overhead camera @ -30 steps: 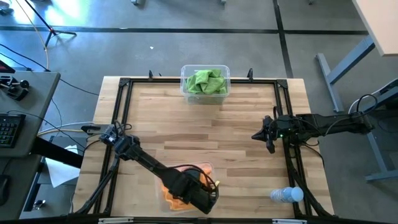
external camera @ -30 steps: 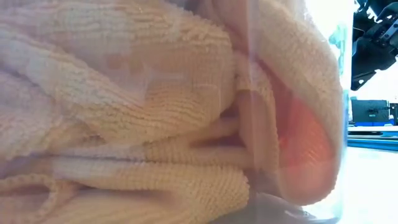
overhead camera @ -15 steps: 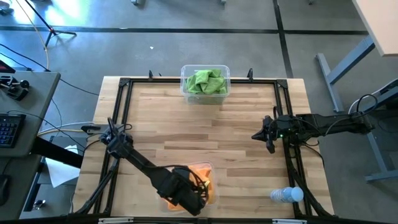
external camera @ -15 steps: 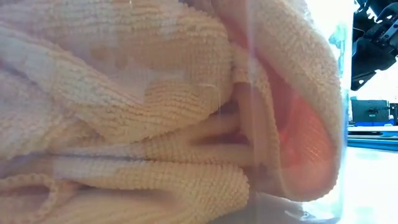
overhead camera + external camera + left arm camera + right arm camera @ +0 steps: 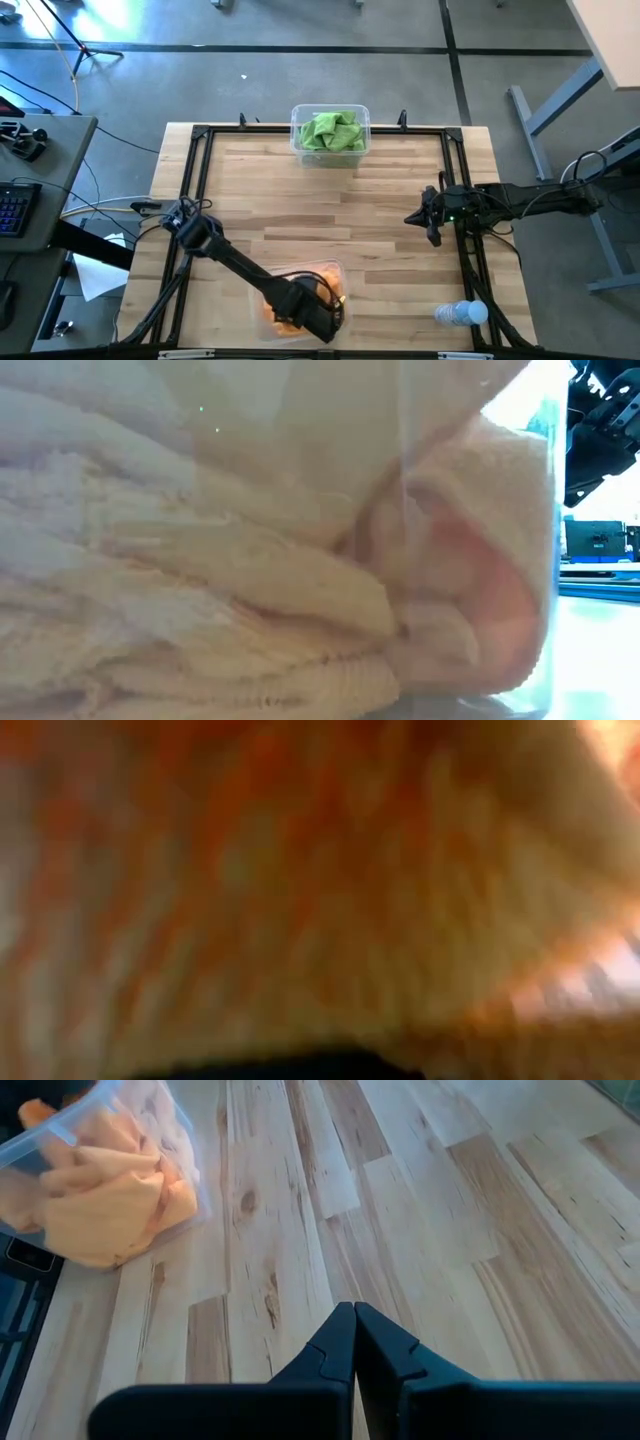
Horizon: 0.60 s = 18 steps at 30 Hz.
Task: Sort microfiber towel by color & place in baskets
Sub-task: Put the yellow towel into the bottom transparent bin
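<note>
Orange towels [image 5: 322,277] fill the near bin [image 5: 335,268], which sits at the front edge of the surface [image 5: 330,210], left of centre. The left end effector [image 5: 310,312] is pushed down into that bin, probably to drop or tamp a towel so the pile stays inside the walls; its wrist camera shows only orange pile pressed close against the lens, so whether its closed fingers are gripping cloth cannot be told. Seen level through the clear wall, the cloths [image 5: 250,590] lie bunched in thick, looped folds, soft and crumpled rather than flat. Further right and at the far edge, the second bin [image 5: 330,112] holds the green towels [image 5: 330,130], heaped the same loose way, so the colours appear already separated, with no loose towel visible on the surface. At the right edge the right end effector [image 5: 354,1342] waits above bare wood, fingers closed together on nothing, well apart from both bins. A bottle [image 5: 460,313] lies near the front right corner.
</note>
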Motion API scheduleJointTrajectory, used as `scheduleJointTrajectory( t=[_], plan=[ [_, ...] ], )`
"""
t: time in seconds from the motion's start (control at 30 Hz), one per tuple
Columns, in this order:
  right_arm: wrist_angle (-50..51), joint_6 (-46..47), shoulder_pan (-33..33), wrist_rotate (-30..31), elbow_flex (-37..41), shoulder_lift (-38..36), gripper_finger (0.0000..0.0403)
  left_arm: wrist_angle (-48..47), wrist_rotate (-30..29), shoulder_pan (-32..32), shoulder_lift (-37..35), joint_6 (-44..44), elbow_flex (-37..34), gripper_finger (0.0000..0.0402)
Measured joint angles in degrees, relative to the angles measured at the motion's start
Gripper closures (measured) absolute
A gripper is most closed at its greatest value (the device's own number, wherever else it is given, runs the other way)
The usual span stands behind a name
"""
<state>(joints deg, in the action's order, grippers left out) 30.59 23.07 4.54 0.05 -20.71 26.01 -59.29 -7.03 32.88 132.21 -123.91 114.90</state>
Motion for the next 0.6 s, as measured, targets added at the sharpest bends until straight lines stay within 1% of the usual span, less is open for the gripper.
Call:
scheduleJointTrajectory(
  t=[0.07, 0.13, 0.37, 0.5, 0.6],
  plan=[
    [-0.02, 0.0, 0.0, 0.0, 0.0, 0.31, 0.0403, 5.2, 0.91, -0.59, -0.19, 2.81, -2.6, 0.0401],
    [-0.02, 0.02, 0.0, 0.0, 0.0, 0.43, 0.0403, 7.67, 1.05, -1.22, -0.12, 5.97, -3.42, 0.0401],
    [-0.02, 0.05, 0.0, 0.34, 0.0, 0.66, 0.0403, 8.44, 1.21, -3.55, -0.14, 12.85, -3.5, 0.0401],
    [-0.02, 1.07, 0.0, 0.99, 0.0, 0.67, 0.0403, 11.04, 0.11, -4.01, -0.1, 13.96, -3.6, 0.0401],
    [-0.02, 1.07, 0.0, 1.16, 0.0, 0.66, 0.0403, 11.24, 0.05, -4.17, -0.1, 14.12, -3.6, 0.0396]
  ],
)
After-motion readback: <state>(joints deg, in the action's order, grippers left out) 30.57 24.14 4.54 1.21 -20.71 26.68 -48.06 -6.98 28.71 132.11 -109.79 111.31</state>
